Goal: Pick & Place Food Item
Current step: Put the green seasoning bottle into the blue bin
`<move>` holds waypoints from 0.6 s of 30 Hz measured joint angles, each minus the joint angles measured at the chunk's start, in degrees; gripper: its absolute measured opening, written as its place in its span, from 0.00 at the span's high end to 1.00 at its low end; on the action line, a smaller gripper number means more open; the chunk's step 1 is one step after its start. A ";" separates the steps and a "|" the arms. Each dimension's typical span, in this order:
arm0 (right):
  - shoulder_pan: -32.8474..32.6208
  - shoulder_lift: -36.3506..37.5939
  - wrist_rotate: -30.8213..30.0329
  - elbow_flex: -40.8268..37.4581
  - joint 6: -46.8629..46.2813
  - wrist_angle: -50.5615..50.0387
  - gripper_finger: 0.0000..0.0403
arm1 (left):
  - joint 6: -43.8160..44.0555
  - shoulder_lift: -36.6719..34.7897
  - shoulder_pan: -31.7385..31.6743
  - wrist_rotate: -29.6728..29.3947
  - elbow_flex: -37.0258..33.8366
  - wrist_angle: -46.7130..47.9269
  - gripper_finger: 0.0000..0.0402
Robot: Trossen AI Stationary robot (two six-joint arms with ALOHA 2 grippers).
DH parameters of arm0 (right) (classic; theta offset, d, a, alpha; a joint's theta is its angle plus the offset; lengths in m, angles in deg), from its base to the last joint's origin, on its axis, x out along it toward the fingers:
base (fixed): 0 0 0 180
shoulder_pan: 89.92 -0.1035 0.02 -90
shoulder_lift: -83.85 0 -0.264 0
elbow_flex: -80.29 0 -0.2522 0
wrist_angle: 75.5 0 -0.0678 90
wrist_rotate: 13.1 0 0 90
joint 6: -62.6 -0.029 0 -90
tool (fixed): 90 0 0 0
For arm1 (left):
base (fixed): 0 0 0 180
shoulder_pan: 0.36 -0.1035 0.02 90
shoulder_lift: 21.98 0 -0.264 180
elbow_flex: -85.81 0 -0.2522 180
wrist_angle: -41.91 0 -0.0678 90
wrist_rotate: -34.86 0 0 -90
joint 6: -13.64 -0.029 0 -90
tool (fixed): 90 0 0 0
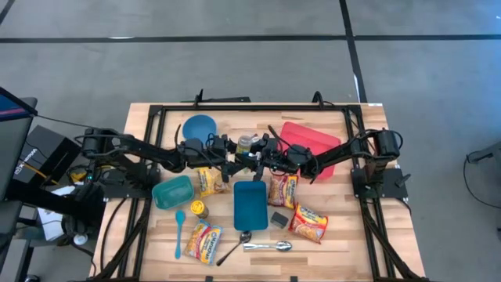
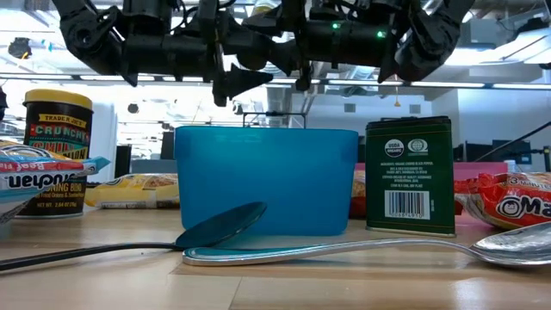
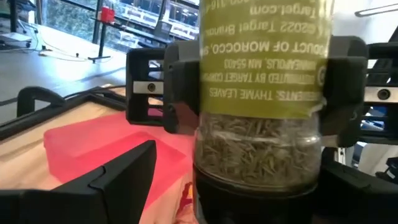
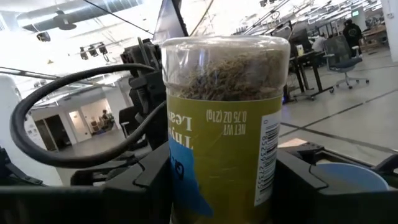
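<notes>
Right now the thyme jar (image 1: 246,143) hangs in the air above the middle of the desk (image 1: 344,235), between the two arms, with nothing beneath it but wood and the nearby packets. The right claw (image 4: 217,186) grips it: its dark fingers (image 4: 298,180) press against the yellow-green label on both sides, and the jar stands upside down between them with its dried leaves showing through the clear top. That hold on the label, not the cap, leaves the jar's far end free for the other arm.

The left claw (image 3: 249,186) faces the jar from the opposite side with its fingers (image 3: 118,180) spread wide and not touching the glass. In its wrist view the jar appears inverted, label text upside down, and the right arm's fingers show clamped around it. This reads as a handover: one arm presents the jar at a height where both can reach, the other waits open to take it.

Below lie the possible goals: the blue tub (image 1: 250,204) just in front of the claws, the pink tray (image 1: 313,145) under the right arm, the teal container (image 1: 172,190) and the blue bowl (image 1: 200,127) on the left side. Which one is meant cannot be told. The noodle packets (image 1: 307,221), green tin (image 2: 410,175) and spoons (image 2: 344,248) rest untouched on the desk.
</notes>
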 joint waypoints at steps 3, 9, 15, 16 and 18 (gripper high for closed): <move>0.00 0.00 -0.02 0.00 0.02 -0.40 0.53 | 0.02 -0.17 0.00 0.46 0.03 0.05 0.21; 0.00 0.09 -0.03 0.07 0.02 -0.66 0.53 | 0.00 -0.86 0.20 1.15 -0.02 0.95 0.21; 0.00 0.09 -0.15 0.04 0.02 -1.35 0.53 | 0.00 -0.88 0.20 1.16 -0.02 2.34 0.21; 0.00 0.09 -0.15 0.04 0.02 -1.78 0.53 | -0.01 -0.88 0.20 1.16 -0.02 2.30 0.21; 0.00 0.07 -0.15 0.04 0.02 -2.09 0.53 | 0.00 -0.88 0.20 1.16 -0.02 2.48 0.24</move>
